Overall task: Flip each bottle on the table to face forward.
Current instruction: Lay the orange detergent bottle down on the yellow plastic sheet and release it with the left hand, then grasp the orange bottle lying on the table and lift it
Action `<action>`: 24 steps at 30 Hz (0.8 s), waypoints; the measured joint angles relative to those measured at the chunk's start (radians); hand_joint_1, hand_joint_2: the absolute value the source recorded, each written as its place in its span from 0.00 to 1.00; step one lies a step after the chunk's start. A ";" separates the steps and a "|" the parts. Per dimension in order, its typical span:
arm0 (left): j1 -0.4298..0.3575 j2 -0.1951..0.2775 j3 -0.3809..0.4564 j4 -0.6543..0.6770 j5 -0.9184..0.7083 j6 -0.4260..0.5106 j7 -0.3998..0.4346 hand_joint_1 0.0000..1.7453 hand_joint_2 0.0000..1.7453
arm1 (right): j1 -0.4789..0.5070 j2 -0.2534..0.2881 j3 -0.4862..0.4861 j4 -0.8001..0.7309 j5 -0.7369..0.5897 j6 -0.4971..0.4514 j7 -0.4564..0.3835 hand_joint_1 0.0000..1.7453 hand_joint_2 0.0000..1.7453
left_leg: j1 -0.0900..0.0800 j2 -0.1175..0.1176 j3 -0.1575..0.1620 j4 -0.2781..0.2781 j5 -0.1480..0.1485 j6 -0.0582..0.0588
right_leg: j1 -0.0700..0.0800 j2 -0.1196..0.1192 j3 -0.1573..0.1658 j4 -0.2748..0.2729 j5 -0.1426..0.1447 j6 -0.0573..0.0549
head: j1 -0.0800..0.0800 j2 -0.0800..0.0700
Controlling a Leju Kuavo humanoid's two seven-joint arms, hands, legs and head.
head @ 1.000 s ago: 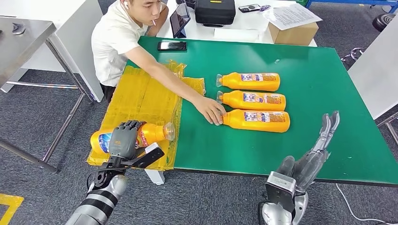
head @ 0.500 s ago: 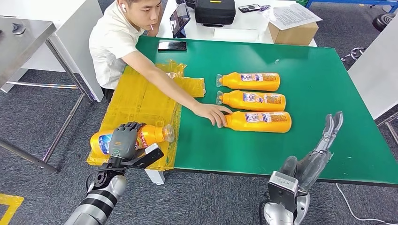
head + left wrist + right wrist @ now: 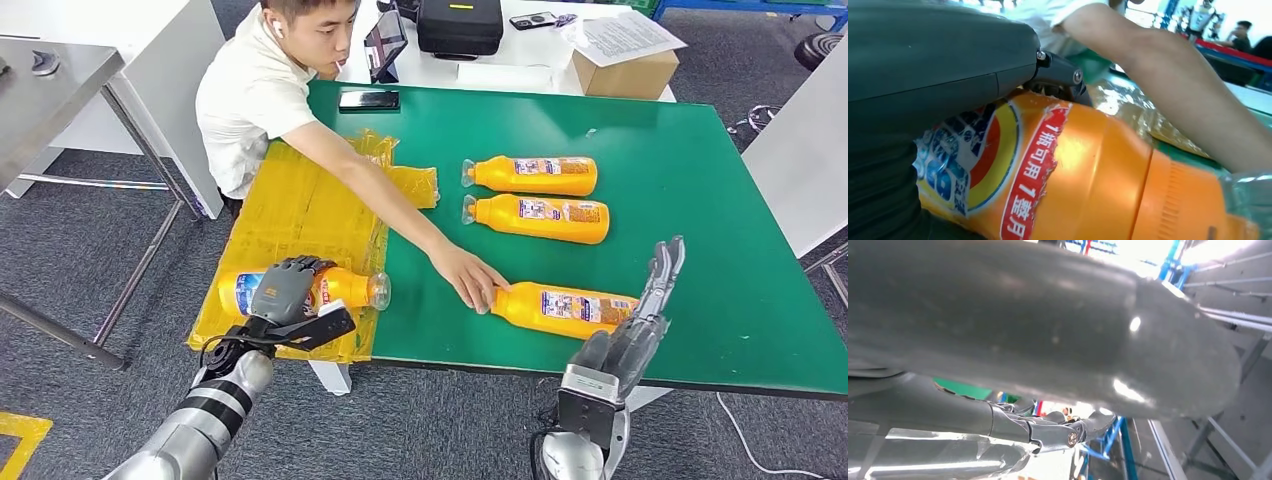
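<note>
While the left hand (image 3: 283,291) grips an orange bottle (image 3: 345,288) lying over yellow plastic sheeting (image 3: 300,215), a person's hand (image 3: 470,280) touches another orange bottle (image 3: 565,309) just beside the right hand (image 3: 640,325), whose fingers are extended and hold nothing.

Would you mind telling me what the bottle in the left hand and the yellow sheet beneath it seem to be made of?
Bottle: likely glossy orange plastic, judging by its highlights, with a clear cap and printed label. Yellow sheet: probably thin plastic film, wrinkled and shiny. Left hand grips the bottle.

Silver ribbed arms, grey hands (image 3: 283,290), blk fingers.
</note>
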 joint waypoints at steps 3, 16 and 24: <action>-0.007 0.000 -0.009 0.014 0.137 -0.261 -0.118 0.00 1.00 | -0.002 -0.017 0.033 0.037 -0.038 0.000 0.000 0.00 0.00 | 0.000 -0.002 0.001 0.000 0.000 0.000 | 0.000 -0.001 0.002 0.000 0.000 0.000 | 0.000 0.000; 0.005 0.013 -0.104 -0.014 0.162 -0.455 -0.181 0.00 1.00 | -0.018 -0.052 0.087 0.114 -0.061 0.000 0.000 0.00 0.00 | 0.000 -0.002 0.003 0.000 0.001 0.000 | 0.000 -0.002 0.003 0.000 0.000 0.000 | 0.000 0.000; 0.012 0.020 -0.166 -0.040 0.179 -0.414 -0.193 0.00 1.00 | -0.020 -0.057 0.092 0.131 -0.056 0.000 0.000 0.00 0.00 | 0.000 -0.002 0.001 0.000 0.001 0.000 | 0.000 -0.002 0.002 0.000 0.000 0.000 | 0.000 0.000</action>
